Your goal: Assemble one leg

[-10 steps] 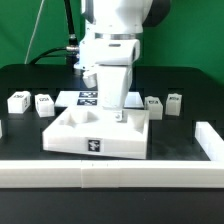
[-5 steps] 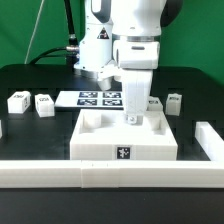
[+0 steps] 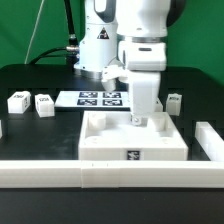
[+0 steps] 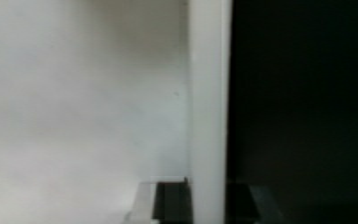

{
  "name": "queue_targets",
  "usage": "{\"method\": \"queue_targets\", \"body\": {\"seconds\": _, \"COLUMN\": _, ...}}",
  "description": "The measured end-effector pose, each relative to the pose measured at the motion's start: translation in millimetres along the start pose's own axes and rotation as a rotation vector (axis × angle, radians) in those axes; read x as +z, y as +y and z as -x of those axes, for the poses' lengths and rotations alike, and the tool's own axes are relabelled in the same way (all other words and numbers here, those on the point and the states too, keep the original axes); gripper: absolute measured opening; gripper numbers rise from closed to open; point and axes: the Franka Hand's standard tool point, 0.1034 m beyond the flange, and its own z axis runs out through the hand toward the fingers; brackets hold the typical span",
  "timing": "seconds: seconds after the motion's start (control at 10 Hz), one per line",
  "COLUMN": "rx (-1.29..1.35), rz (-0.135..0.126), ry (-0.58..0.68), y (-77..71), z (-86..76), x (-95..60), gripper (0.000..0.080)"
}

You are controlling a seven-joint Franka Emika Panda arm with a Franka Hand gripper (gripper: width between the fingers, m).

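gripper [image 3: 137,120]: points straight down, fingertips low on the rear rim of the white panel [image 3: 110,140]
fingers: drawn close together with only a thin gap; they look clamped on the panel's rear wall, though the contact itself is small in the exterior view
wrist view: a pale surface [image 4: 87,100] fills most of the frame with a dark band beside it; too close and blurred to say what it is, but both dark finger pads show at the bottom
white panel: lies flat on the black table [image 3: 30,140], directly under and in front of the fingers, raised rim up, a marker tag on its front face
leg [image 3: 175,102]: small white block, lying on its side on the table, behind the fingers and toward the exterior view's right, near but not touching them or the panel
two other legs [image 3: 17,101] [image 3: 44,103]: side by side on the table, well apart from the fingers toward the exterior view's left, neither one held
marker board [image 3: 98,98]: flat on the table just behind the fingers, toward the exterior view's left
white rail [image 3: 60,172]: runs along the table's front edge, in front of the fingers, past the panel
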Motion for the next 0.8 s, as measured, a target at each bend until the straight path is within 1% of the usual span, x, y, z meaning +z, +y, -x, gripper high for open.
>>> {"method": "queue_targets", "body": {"seconds": 0.2, "rx": -0.020, "rz": 0.012, "ry": 0.006, "y": 12.7, "z": -16.6, "x": -0.7, "gripper": 0.0060}}
{"method": "queue_targets", "body": {"seconds": 0.5, "rx": -0.005, "rz": 0.026, "ry": 0.017, "y": 25.5, "z": -30.2, "x": -1.3, "gripper": 0.0060}}
{"method": "queue_targets", "body": {"seconds": 0.6, "rx": 0.012, "rz": 0.028, "ry": 0.019, "y": 26.9, "z": -32.7, "x": -1.5, "gripper": 0.0060}}
{"method": "queue_targets", "body": {"seconds": 0.8, "rx": 0.012, "rz": 0.028, "ry": 0.019, "y": 26.9, "z": -32.3, "x": -1.4, "gripper": 0.0060}}
